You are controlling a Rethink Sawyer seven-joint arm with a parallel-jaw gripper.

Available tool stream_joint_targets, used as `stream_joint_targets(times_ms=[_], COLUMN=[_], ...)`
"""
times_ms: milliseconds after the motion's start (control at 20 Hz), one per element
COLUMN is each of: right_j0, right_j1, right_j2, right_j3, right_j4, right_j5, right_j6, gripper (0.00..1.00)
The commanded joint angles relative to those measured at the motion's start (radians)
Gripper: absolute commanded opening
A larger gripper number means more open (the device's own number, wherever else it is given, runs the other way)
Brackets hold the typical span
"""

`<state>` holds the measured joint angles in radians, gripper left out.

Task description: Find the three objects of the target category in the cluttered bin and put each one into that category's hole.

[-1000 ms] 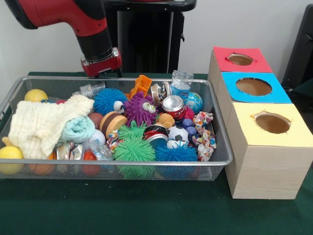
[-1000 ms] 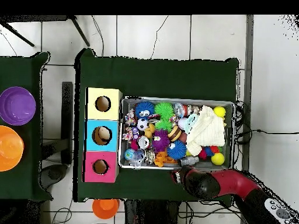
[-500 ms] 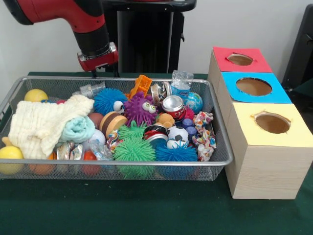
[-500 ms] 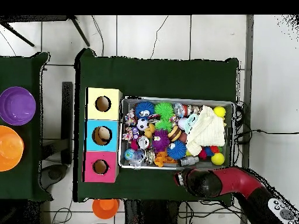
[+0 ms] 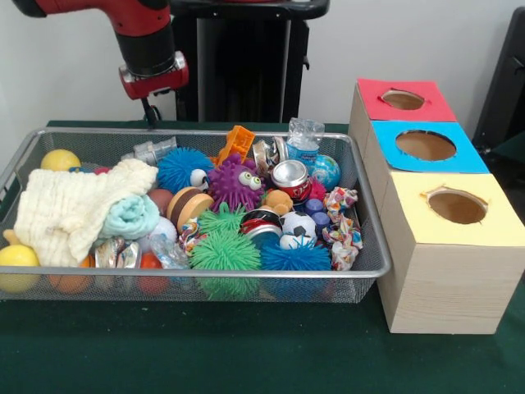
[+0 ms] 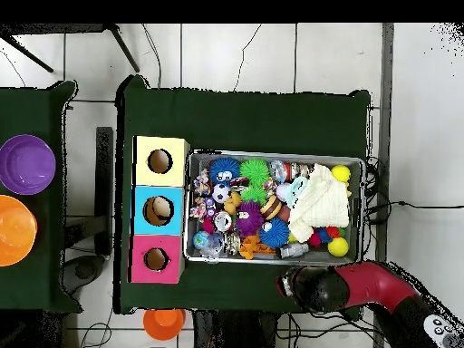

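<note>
The hand hangs above the bin's far rim, holding nothing. I cannot tell whether it is open. The three boxes stand well off to its side.

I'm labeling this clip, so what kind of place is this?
Probably a robotics lab: a red robot arm over a green-covered table, a wire bin of toys, and three boxes with colored holes.
</note>
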<state>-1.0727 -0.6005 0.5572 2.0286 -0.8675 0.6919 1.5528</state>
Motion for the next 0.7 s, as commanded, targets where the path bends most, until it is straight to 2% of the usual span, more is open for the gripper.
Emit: stream_joint_targets(times_ms=[50,250,450,550,700], right_j0=[0.031,0.032,0.001,-0.008,-0.058], right_j1=[-0.135,-0.170,-0.165,-0.171,-0.186], right_j2=[0.081,0.102,0.172,0.199,0.271], right_j3=[-0.011,-0.027,-0.040,-0.058,-0.055], right_j4=[0.091,0.104,0.066,0.063,0.085], right_j5=[0.253,0.293,0.137,0.106,0.043], right_j6=[-0.287,-0.295,-0.253,-0.249,-0.264], gripper=[1.00,1.00,1.00,1.00,1.00])
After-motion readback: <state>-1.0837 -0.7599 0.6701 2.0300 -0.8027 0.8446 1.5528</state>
